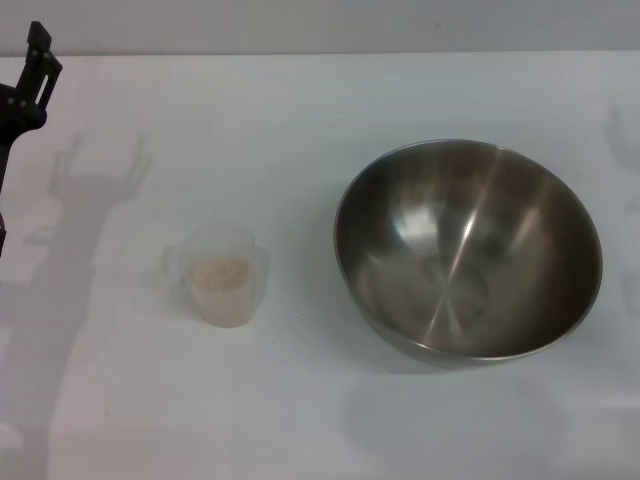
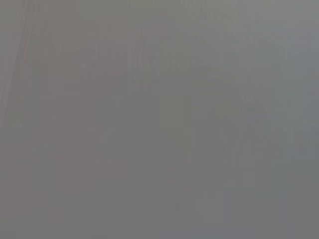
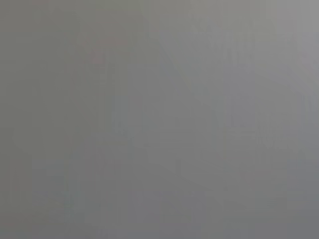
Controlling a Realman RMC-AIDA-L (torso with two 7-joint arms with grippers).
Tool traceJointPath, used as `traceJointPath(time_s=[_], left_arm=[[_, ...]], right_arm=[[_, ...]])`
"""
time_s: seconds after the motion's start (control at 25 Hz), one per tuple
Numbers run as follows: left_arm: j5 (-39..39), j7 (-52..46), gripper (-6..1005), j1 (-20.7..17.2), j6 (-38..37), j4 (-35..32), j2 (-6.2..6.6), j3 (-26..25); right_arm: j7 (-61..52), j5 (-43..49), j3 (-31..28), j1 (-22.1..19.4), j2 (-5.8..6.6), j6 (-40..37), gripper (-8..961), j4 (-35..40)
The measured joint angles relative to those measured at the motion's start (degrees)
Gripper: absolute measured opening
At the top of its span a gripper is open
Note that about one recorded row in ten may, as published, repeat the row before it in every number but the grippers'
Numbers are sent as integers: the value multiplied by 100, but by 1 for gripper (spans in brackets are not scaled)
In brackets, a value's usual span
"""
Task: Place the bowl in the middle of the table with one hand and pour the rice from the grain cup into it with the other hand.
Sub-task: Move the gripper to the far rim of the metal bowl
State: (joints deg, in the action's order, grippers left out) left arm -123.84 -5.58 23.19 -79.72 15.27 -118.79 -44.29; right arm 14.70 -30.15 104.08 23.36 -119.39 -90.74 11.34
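bowl (image 1: 468, 250): steel grey, shiny brushed inside, showing pale streaks + darker patches; sitting well off from left gripper, far side of cup
grain cup (image 1: 218, 275): clear frosted plastic, looking whitish; nearer left gripper than bowl
rice (image 1: 220, 272): pale beige grains, showing thru cup
table (image 1: 300, 110): plain white, carrying soft grey shadows
left gripper (image 1: 38, 62): black, showing at edge of head view
wrist views: showing flat grey only, no pattern

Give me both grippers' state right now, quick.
Left gripper: at the table's far left edge, holding nothing; open.
Right gripper: not in view; the right wrist view shows nothing usable.
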Motion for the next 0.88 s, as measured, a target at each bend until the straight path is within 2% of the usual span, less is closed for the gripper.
traceJointPath(time_s=[0.16, 0.24, 0.28, 0.4, 0.44, 0.48, 0.6, 0.64, 0.68, 0.8, 0.84, 0.88], left_arm=[[2, -23, 838, -46, 2, 0, -5, 0], [1, -26, 838, -50, 2, 1, -6, 0], [1, -28, 838, -65, 2, 12, -7, 0], [0, -28, 838, -89, 2, 24, -8, 0], [0, -28, 838, -89, 2, 24, -8, 0], [0, -28, 838, -89, 2, 24, -8, 0], [3, -28, 838, -102, 2, 19, -11, 0], [3, -28, 838, -102, 2, 19, -11, 0], [3, -28, 838, -92, 2, 10, -12, 0], [-1, -28, 838, -61, 1, -13, -13, 0], [-1, -28, 838, -61, 1, -13, -13, 0], [-1, -28, 838, -61, 1, -13, -13, 0]], right_arm=[[-290, 35, 28, 39, 10, 300, 722, 293], [-786, 180, 90, 23, 12, 1012, 719, 861], [-786, 180, 90, 23, 12, 1012, 718, 861], [-1093, 617, 97, -179, 13, 2121, 714, 1761], [-1174, 957, 96, -421, 13, 3101, 713, 2590], [-1174, 957, 96, -421, 13, 3101, 711, 2590], [-1215, 1271, 96, -761, 13, 4619, 707, 3806], [-1220, 1383, 78, -941, 12, 5761, 706, 4681], [-1220, 1383, 78, -941, 12, 5761, 705, 4681], [-1222, 1436, -38, -1090, 12, 7735, 701, 5915], [-1214, 1432, -148, -1079, 13, 8975, 700, 6558], [-1214, 1432, -148, -1079, 13, 8975, 698, 6558]])
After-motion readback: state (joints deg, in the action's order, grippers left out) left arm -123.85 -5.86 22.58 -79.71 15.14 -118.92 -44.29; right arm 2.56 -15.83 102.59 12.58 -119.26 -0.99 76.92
